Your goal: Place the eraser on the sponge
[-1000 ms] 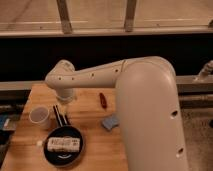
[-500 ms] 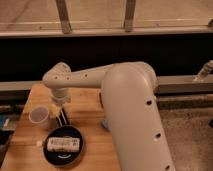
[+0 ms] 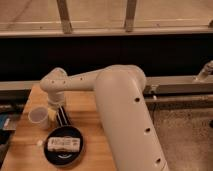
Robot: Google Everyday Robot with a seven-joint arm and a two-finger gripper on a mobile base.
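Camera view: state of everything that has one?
Gripper: open, low beside the eraser.
Eraser: lying on the table, not on the sponge.
Cup: upright.
Plate: holds a white bar.
Sponge: hidden behind the arm.

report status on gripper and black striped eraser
gripper open, low over narrow black striped eraser. eraser on wooden table, clear cup close beside. sponge hidden behind white arm.

One wooden desk [image 3: 84, 106] carries one round black plate [image 3: 74, 156], one white speckled bar [image 3: 63, 143], one clear plastic cup [image 3: 39, 115], one narrow black striped eraser [image 3: 63, 118] and one tiny white speck [image 3: 39, 143]. One white robot arm [image 3: 125, 115] ends in one gripper [image 3: 55, 111], jaws apart, at 12 o'clock from the plate.
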